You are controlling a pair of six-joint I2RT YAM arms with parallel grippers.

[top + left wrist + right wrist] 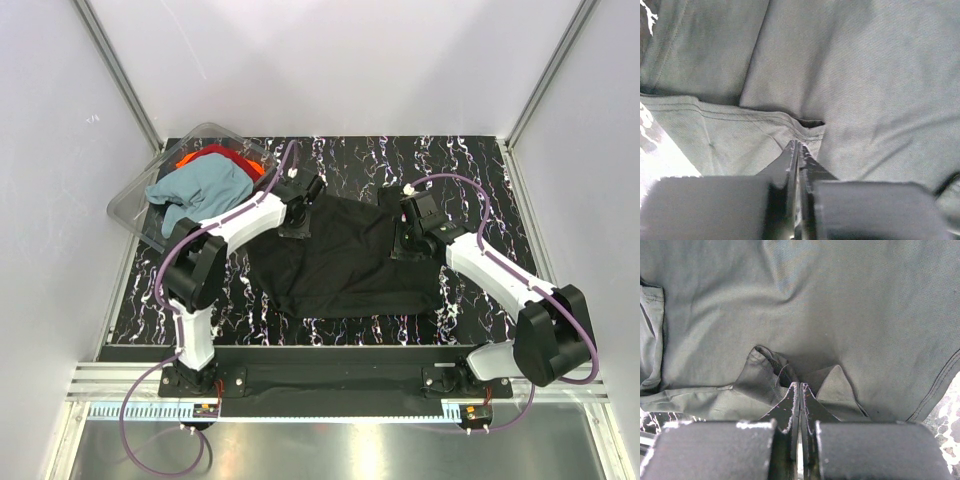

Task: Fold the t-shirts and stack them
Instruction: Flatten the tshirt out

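Observation:
The black t-shirt (340, 265) lies spread and rumpled on the middle of the marbled mat. My left gripper (297, 222) sits at its far left corner. In the left wrist view the gripper (800, 146) is shut, its tips just over the black cloth by a stitched hem. My right gripper (408, 240) sits at the shirt's far right corner. In the right wrist view the gripper (800, 385) is shut, with the cloth (840, 305) puckered up around its tips. The teal-blue t-shirt (205, 190) and the red-orange t-shirt (215, 155) lie bunched in the tub.
A clear plastic tub (130, 205) stands at the back left of the mat, just beyond the left arm. The black marbled mat (470, 170) shows around the shirt. White enclosure walls stand close on the left, back and right.

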